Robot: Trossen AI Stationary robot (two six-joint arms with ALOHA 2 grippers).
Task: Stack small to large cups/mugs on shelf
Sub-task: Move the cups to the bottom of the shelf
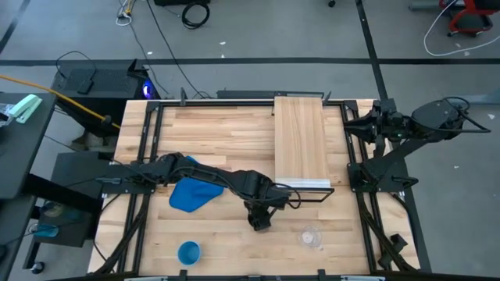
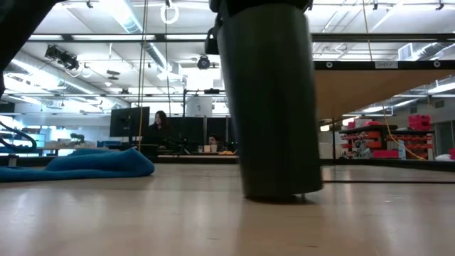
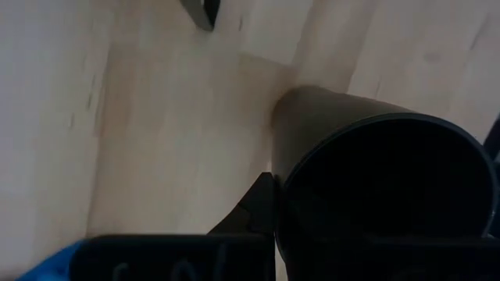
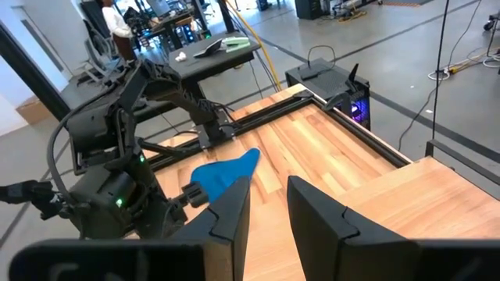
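Note:
The tall black cup (image 2: 274, 99) stands near the table's front, just in front of the shelf (image 1: 301, 136), with my left gripper (image 1: 260, 218) shut on its top from above. The small clear cup (image 1: 312, 236) stands on its base to its right. The light-blue cup (image 1: 188, 252) stands near the front left edge. The shelf's silver front edge (image 1: 308, 184) faces the cups. My right gripper (image 4: 269, 222) waits open and empty at the table's far right. My left gripper holds the black cup by its rim (image 3: 285, 187), coming from above and pointing down. One finger (image 3: 259, 207) lies on the outside of the wall. The other is lost in the dark inside. The cup stands nearly upright, its base (image 2: 277, 193) at the tabletop.
A crumpled blue cloth (image 1: 191, 193) lies left of the black cup, under my left arm. The shelf's black frame (image 1: 312, 197) runs just behind the cup. Bare wood lies between the cups along the front edge. People sit at desks in the room behind.

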